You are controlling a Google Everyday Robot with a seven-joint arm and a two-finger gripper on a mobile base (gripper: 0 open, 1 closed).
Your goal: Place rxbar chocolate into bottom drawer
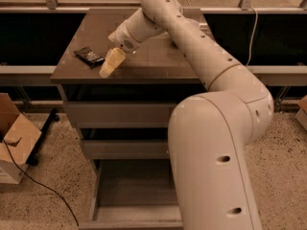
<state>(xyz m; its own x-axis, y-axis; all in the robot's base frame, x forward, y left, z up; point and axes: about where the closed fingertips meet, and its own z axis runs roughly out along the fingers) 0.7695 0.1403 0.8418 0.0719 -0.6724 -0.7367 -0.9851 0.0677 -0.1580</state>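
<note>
The rxbar chocolate [88, 56], a small flat bar in a dark wrapper, lies on the left part of the cabinet top [153, 61]. My gripper [110, 65] hangs just right of the bar, low over the top and pointing down and to the left, a short gap away from it. It holds nothing that I can see. The bottom drawer [129, 188] is pulled out at the foot of the cabinet and its grey floor shows with nothing on it.
The two upper drawers [120, 114] are shut. My arm [216, 147] reaches from the lower right over the cabinet and covers the drawers' right side. A cardboard box [12, 143] and a black cable [43, 195] lie on the floor at the left.
</note>
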